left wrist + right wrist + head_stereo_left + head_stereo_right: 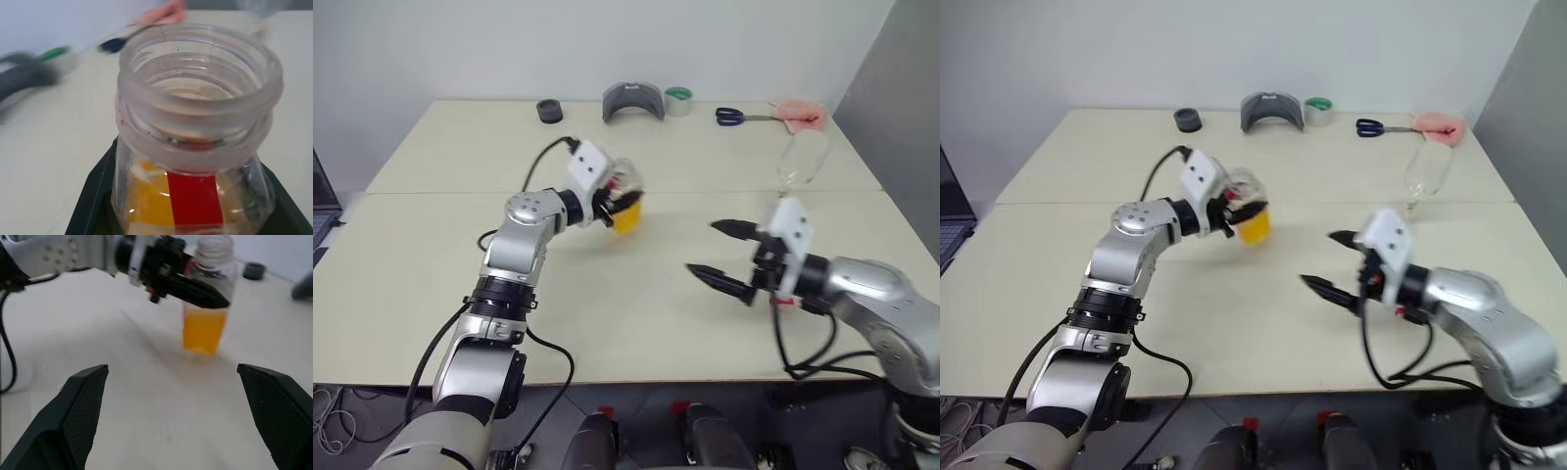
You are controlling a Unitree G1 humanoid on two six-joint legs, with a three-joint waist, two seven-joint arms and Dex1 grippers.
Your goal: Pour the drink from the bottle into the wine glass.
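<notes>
Left gripper (615,208) clamps the uncapped bottle (208,298); right gripper (717,250) spread wide, holding nothing

The clear squarish plastic bottle is held above mid-table, its threaded neck open, a red label strip down 1 side, orange drink (203,331) filling its lower part. Right of it, the 2 black ribbed fingers gape. Beyond them stands the clear stemmed wine glass (800,162), its foot hidden behind that gripper

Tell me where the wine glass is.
The wine glass stands far right on the table, near the scissors and beyond the open right gripper.
</notes>
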